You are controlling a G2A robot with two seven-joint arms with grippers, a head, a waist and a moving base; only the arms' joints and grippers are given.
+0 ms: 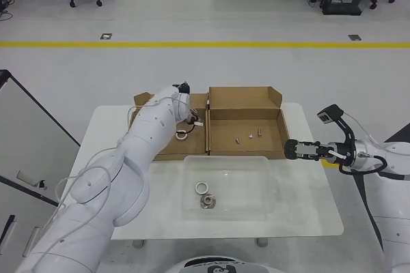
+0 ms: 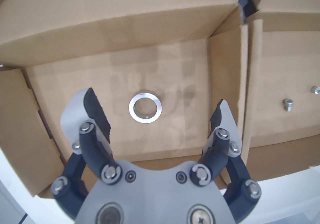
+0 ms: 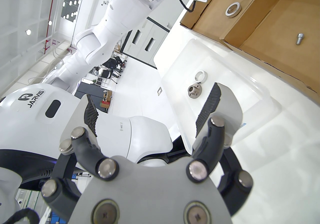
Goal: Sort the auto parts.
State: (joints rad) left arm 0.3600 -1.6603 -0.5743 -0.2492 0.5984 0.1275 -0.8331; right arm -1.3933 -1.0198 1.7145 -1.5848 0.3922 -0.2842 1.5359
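Tabletop (image 1: 307,205): left end effector (image 2: 155,97) wide over metal ring (image 2: 145,109) in cardboard box (image 2: 125,34); right end effector (image 3: 152,90) wide.

White tabletop (image 1: 307,198) on a pale grey floor (image 1: 260,75). Beyond the tabletop, a yellow line (image 1: 205,44) crosses the floor, with two small square floor plates (image 1: 106,35) just past it. A grey panel (image 1: 20,130) stands beside the tabletop.

Ring (image 2: 145,109) in left box (image 1: 191,149), bolts (image 1: 238,140) in right box (image 1: 260,147), tray (image 1: 242,192) in front holding two parts (image 1: 203,186).
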